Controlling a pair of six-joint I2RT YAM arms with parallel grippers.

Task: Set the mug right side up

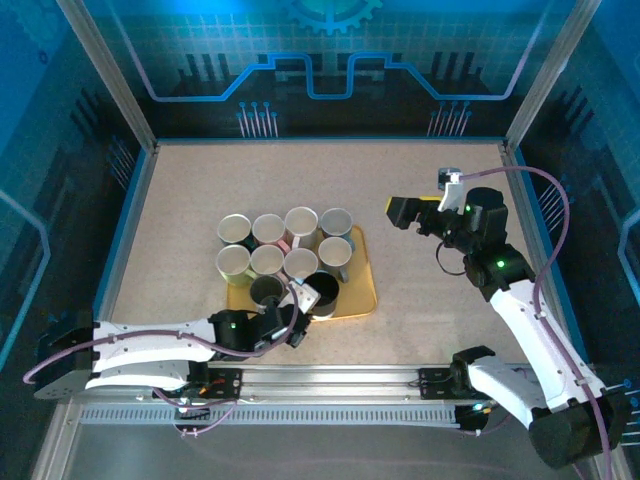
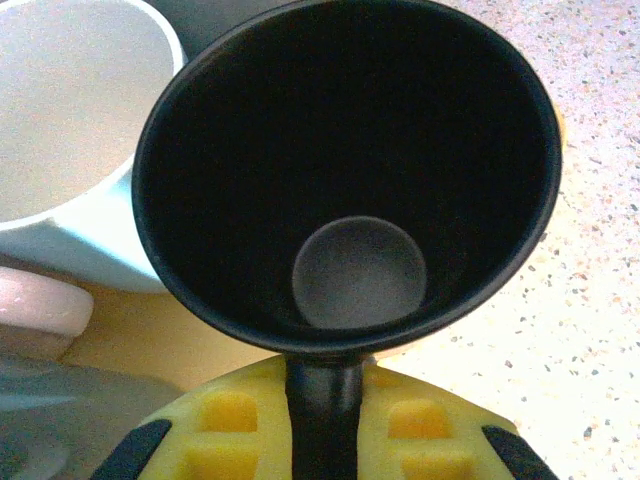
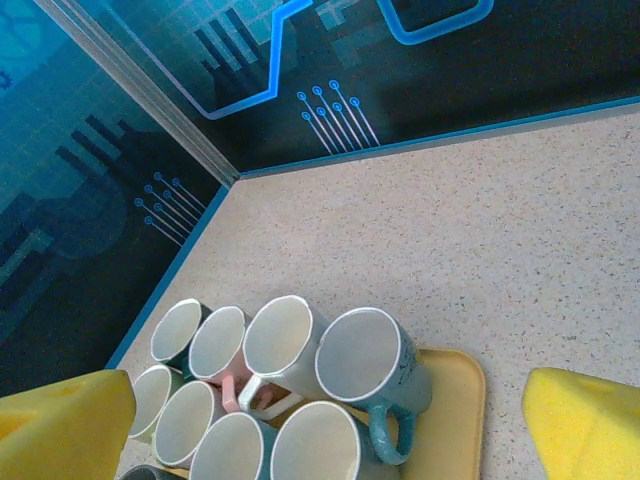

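**Fig. 1.** We saw a speckled beige table (image 1: 200,190) edged with a blue strip (image 1: 125,225) on its left, far and right sides. Behind it stood a dark back wall (image 1: 320,100) printed with pale blue circuit lines and a gear motif (image 1: 335,12) at the top. Two silver posts (image 1: 105,70) rose at the far corners, leaning outward in the top view. Dark patterned side walls (image 1: 40,150) closed both flanks. A grey metal rail (image 1: 340,395) ran along the near edge. Blue light glowed brightest at the upper left.
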